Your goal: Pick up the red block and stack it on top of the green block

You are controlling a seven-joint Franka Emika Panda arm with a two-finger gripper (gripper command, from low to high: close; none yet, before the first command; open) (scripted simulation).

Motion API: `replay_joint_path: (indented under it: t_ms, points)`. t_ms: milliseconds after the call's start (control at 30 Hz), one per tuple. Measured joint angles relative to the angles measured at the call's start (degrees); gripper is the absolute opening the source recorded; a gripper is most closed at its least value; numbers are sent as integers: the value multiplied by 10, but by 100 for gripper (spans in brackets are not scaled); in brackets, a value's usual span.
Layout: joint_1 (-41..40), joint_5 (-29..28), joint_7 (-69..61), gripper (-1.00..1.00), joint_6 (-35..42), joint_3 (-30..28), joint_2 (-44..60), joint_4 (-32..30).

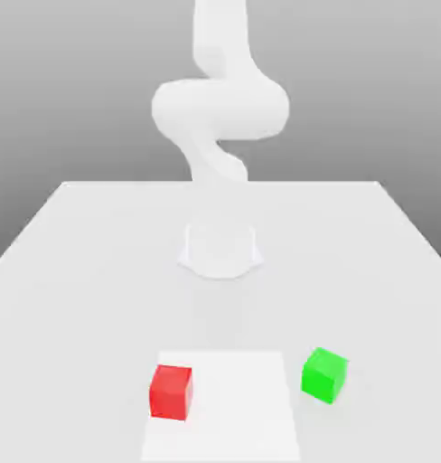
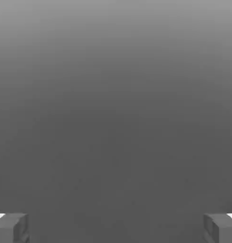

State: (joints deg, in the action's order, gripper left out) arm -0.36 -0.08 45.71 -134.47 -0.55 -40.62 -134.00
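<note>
A red block (image 1: 171, 392) rests on the white table near its front edge, on the exterior view's left. A green block (image 1: 324, 373) sits apart from it on the exterior view's right, slightly farther back. In the hand view my gripper (image 2: 116, 228) is open, its two grey fingertips (image 2: 11, 228) set wide apart with nothing between them and plain grey background behind. The white arm (image 1: 220, 108) rises from its base and goes out of the exterior view at the top, well above both blocks.
The arm's round base (image 1: 220, 249) stands at the table's middle, behind the blocks. A slightly brighter square patch (image 1: 233, 398) marks the table surface (image 1: 79, 271) under the red block. Table edges run at the far back and both sides.
</note>
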Motion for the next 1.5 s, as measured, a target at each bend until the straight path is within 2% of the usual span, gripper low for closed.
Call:
replay_joint_path:
  t_ms: [667,867,900,1133,1333,1500]
  points:
    - [-36,9,-21,0,-216,-44,419,-178]
    - [-47,35,-41,0,-311,-31,544,-178]
    - [-51,39,-45,-100,-328,-26,565,-175]
    - [-52,39,-44,-100,-333,-24,570,-174]
    - [-44,12,-21,-100,-244,-31,464,-191]
    - [27,3,37,-100,-216,6,423,-204]
